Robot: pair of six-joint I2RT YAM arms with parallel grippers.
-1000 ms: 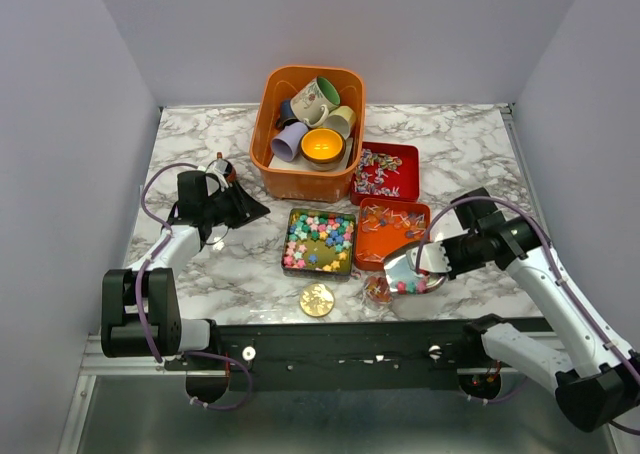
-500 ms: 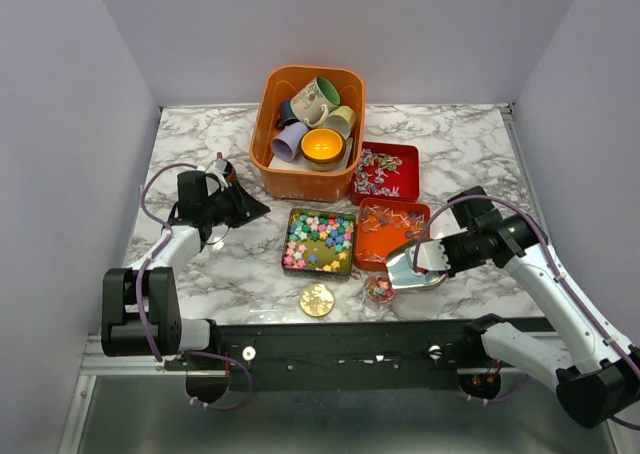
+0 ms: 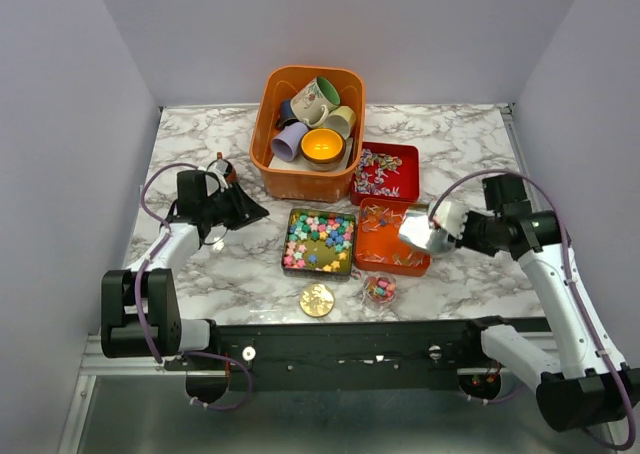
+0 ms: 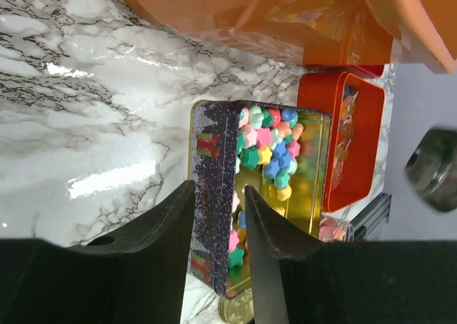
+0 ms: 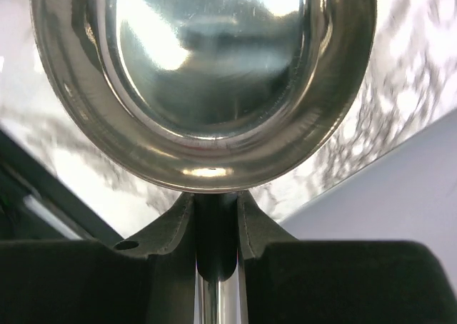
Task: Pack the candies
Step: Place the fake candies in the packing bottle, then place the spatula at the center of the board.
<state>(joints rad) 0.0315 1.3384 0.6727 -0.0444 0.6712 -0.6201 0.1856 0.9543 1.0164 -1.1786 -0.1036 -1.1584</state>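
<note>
Multicolour star-shaped candies (image 3: 320,238) fill an open dark tin (image 4: 211,160) at the table's middle. Orange-red wrapped candies (image 3: 383,222) lie in a red tray (image 3: 390,262) to the tin's right. A small round clear tub (image 3: 380,289) at the front holds a few candies. My right gripper (image 3: 462,232) is shut on the handle of a shiny metal scoop (image 5: 203,74), whose bowl (image 3: 425,236) hangs over that tray's right edge. My left gripper (image 3: 258,212) stands open to the left of the tin, apart from it; in the left wrist view its black fingers (image 4: 171,217) frame the tin's near wall.
An orange basket (image 3: 300,179) of ceramic mugs stands behind the tin. A second red tray (image 3: 408,164) with speckled sweets sits behind the first. A gold round lid (image 3: 317,300) lies near the front edge. Grey walls close in left, right and back.
My right arm has carried the scoop up and back from the small round tub to over the red tray. The left arm has not moved.
</note>
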